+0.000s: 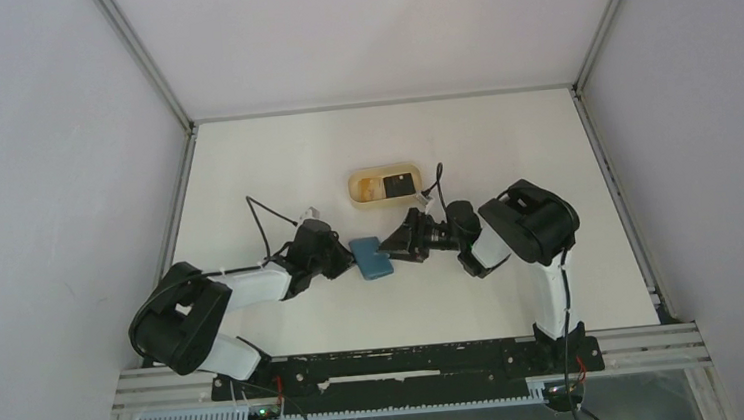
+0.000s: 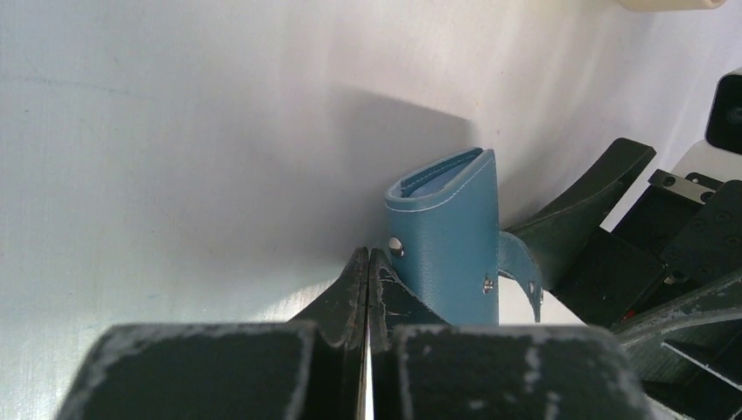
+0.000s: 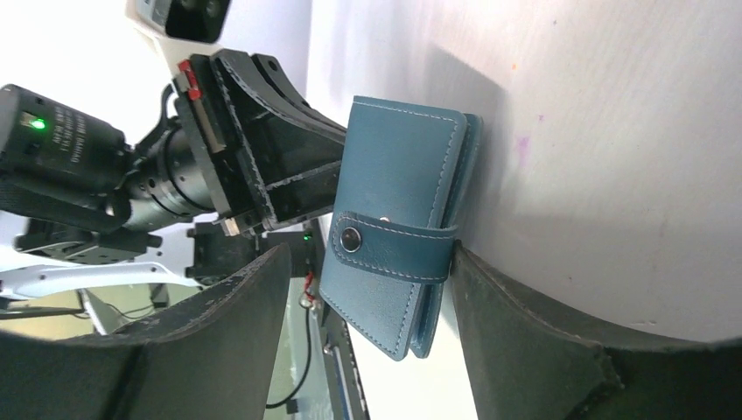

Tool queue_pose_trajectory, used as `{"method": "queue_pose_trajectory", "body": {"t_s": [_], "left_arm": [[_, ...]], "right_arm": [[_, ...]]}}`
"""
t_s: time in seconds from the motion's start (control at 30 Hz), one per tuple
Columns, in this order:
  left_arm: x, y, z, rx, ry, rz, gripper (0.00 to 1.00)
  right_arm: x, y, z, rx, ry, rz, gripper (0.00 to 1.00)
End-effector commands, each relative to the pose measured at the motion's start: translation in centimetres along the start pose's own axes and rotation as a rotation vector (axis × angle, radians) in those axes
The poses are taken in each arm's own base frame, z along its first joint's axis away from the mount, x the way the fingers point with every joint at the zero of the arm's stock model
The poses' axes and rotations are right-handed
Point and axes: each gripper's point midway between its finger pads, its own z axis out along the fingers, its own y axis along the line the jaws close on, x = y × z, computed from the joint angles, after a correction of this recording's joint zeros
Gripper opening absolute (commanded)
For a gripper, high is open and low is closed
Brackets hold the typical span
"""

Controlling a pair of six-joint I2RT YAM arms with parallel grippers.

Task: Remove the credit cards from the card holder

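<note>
On the white tabletop [image 1: 274,167], a small teal-blue folding card holder [image 1: 372,258] of soft stitched material sits near the middle, between the two arms' ends. From the wrist views it stands up on one edge rather than lying flat, and at its upper end the folded layers gape slightly. A teal-blue strap [image 3: 398,248] wraps over one edge onto the face, with a round metal snap [image 3: 352,238] showing on it; whether it is fastened cannot be told. The left gripper [image 2: 368,262] has its jaws pressed together with nothing visible between them, and their tip lies right against the side of the card holder [image 2: 448,241]. The right gripper [image 3: 367,255] comes in from the opposite side with its jaws spread wide, one on each side of the card holder [image 3: 394,188], which is not clamped. It cannot be told whether either jaw touches the card holder. Beyond the grippers, toward the far side of the tabletop, is a tan rounded tray [image 1: 359,195], apart from the card holder, with a thin black card [image 1: 399,183] lying flat inside it at its right end.
</note>
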Motion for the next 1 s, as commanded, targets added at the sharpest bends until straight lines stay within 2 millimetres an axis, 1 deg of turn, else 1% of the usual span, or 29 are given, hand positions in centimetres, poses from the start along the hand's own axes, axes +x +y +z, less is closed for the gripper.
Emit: {"method": "queue_pose_trajectory", "body": {"t_s": [0.0,0.13,0.33,0.8,0.97], "left_arm": [[0.7,1.3,0.2,-0.047,0.019,0.020,0.00],[0.8,1.4,0.3,-0.051,0.022,0.020,0.00],[0.9,1.4,0.4,-0.052,0.025,0.023,0.00],[1.0,1.6,0.7,-0.061,0.030,0.025,0.00],[1.0,1.6,0.7,-0.061,0.030,0.028,0.00]], "right_arm": [[-0.4,0.8,-0.3,-0.087,-0.040,0.049,0.75],[-0.3,0.5,-0.2,-0.096,-0.048,0.088,0.70],[-0.3,0.3,-0.2,-0.087,-0.056,0.094,0.62],[-0.8,0.1,0.4,-0.088,-0.066,0.092,0.53],[-1.1,0.0,0.9,-0.074,-0.058,0.092,0.52]]}}
